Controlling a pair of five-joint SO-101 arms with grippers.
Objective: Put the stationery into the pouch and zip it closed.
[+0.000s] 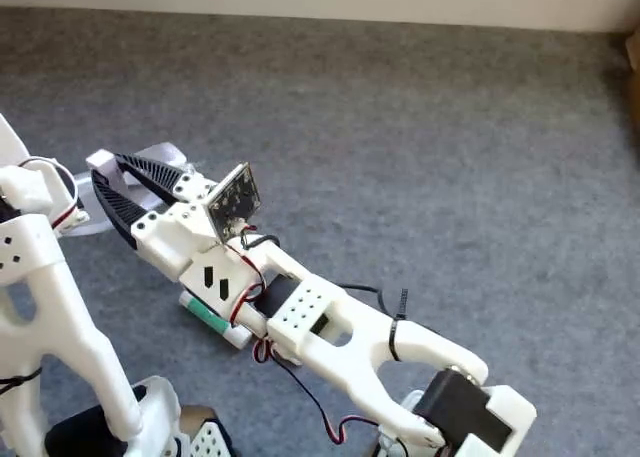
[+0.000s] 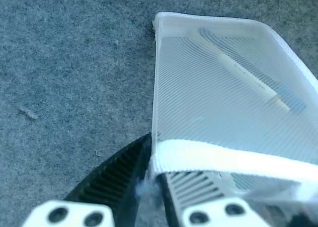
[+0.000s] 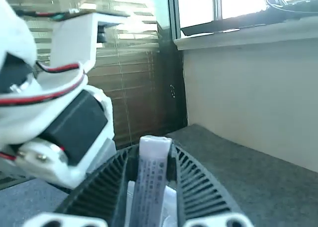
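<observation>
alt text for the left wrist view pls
The left gripper holds a translucent mesh pouch by its white-banded edge, one of the jaws showing through the mesh. A white pen lies inside the pouch, over grey carpet.

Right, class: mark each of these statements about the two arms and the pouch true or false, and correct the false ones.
1. A pen lies inside the mesh pouch. True.
2. The right pincer is empty. False: it is shut on a white bar.
3. The left pincer grips the pouch by its white edge band. True.
4. The table is bare wood. False: it has a grey, carpet-like covering.
5. A green-and-white item lies on the table under an arm. True.
</observation>
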